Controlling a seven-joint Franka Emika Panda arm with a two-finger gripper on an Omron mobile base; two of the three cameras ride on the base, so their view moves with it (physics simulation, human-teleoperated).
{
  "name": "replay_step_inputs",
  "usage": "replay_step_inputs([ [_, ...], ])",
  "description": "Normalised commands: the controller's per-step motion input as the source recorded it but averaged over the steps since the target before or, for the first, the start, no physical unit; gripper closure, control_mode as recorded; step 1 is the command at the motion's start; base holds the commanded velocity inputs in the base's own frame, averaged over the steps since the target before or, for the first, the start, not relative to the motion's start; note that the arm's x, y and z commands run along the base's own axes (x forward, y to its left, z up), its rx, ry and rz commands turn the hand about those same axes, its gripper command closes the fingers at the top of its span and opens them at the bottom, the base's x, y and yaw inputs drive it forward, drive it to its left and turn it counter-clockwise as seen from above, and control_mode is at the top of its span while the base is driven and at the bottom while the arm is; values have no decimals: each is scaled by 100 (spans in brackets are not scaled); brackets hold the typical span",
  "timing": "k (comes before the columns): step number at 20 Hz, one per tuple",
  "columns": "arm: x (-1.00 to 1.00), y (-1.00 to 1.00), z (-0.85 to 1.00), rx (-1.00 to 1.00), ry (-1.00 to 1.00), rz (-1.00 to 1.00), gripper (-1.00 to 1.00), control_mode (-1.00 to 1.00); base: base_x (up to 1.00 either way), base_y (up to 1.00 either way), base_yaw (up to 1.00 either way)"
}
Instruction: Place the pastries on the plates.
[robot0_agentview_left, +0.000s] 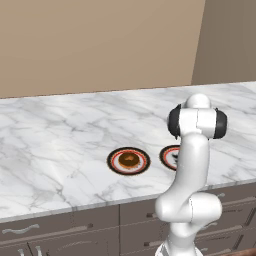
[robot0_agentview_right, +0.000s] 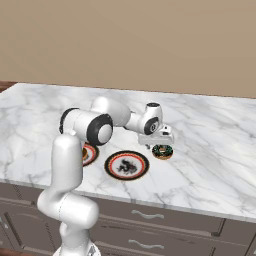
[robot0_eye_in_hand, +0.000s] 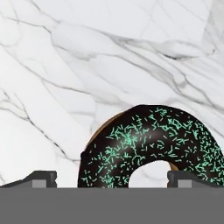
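Note:
One pastry, a brown glazed ring donut (robot0_agentview_left: 129, 160), lies in the middle of a black-rimmed, red-ringed plate (robot0_agentview_left: 114, 161). A second matching plate (robot0_agentview_right: 126, 165) to its right has a bare white centre with a black mark; the arm partly covers it in the left base view. The other pastry, a dark donut with green sprinkles (robot0_eye_in_hand: 151, 146), lies on the marble just right of that plate (robot0_agentview_right: 163, 152). My gripper (robot0_agentview_right: 161, 145) hangs open close above it, pointing down. In the hand view the fingertips (robot0_eye_in_hand: 41, 178) stand wide apart and the donut sits toward the right one.
The white marble counter (robot0_agentview_left: 60, 135) stretches wide to the left and behind the plates, with a tan wall at the back. Its front edge runs just below the plates, above dark drawers (robot0_agentview_right: 150, 220).

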Motion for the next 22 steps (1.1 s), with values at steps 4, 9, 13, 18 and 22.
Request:
replay_step_inputs([
  [4,-6,63,-17,-10,1,0,-100,-100,0,0,0],
  [9,-1,0,-13,0,2,0,-100,-100,0,0,0],
  [13,-1,-38,-28,0,1,0,-100,-100,0,0,0],
  [18,0,-31,-2,0,0,0,-100,-100,0,0,0],
  [22,-21,0,-37,-2,13,0,-100,-100,0,0,0],
])
